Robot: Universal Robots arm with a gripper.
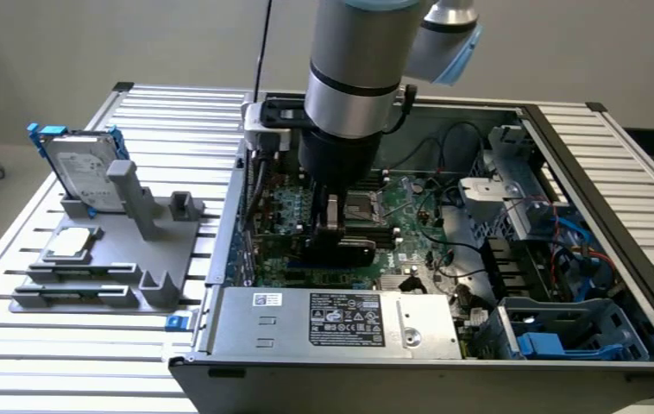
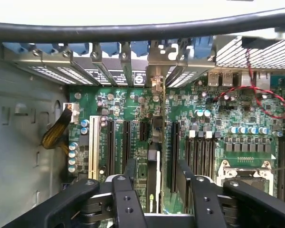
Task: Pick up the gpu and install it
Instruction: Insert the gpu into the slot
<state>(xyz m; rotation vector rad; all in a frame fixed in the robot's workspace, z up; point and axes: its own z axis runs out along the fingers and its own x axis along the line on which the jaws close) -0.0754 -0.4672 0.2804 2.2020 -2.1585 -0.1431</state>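
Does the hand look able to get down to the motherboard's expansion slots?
Probably yes: the hand is part open over the expansion slots, where the gpu already stands, with no cable or card lying across them.

Exterior looks down, wrist close, both on motherboard.

My arm hides most of the gpu in the exterior view. On the wrist camera the claw is cut off by the picture's edge. The power supply label is too small for me to read.

slatted table — open computer case | grey parts stand
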